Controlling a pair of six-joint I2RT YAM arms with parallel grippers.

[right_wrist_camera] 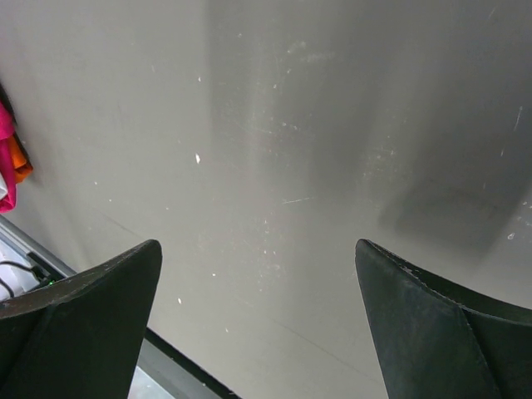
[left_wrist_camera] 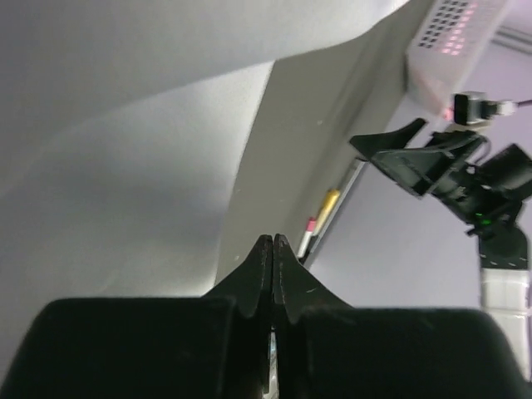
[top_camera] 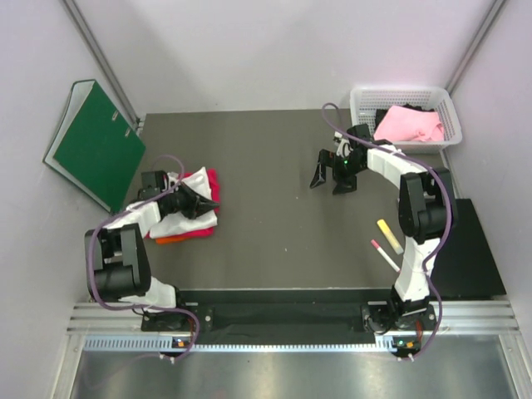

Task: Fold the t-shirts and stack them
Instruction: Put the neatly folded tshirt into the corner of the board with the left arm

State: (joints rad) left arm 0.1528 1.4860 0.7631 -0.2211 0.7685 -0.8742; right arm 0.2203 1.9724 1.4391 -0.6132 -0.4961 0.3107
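Note:
A stack of folded t-shirts lies at the table's left: the white one (top_camera: 176, 224) on top, the crimson one (top_camera: 213, 183) showing at its far right, the orange one (top_camera: 170, 240) peeking out underneath. My left gripper (top_camera: 206, 203) rests on top of the stack. Its jaws are shut (left_wrist_camera: 273, 241), with nothing seen between the tips and white cloth (left_wrist_camera: 116, 166) right beside them. The light pink shirt (top_camera: 407, 125) lies crumpled in the basket. My right gripper (top_camera: 331, 181) is open and empty (right_wrist_camera: 256, 245) over bare table; the crimson shirt (right_wrist_camera: 6, 137) and orange shirt (right_wrist_camera: 22, 166) show at the left edge.
A green binder (top_camera: 91, 141) leans at the far left. A white basket (top_camera: 405, 98) stands at the back right. A yellow marker (top_camera: 390, 235) and a pink pen (top_camera: 384, 253) lie near the right arm, beside a black mat (top_camera: 470, 249).

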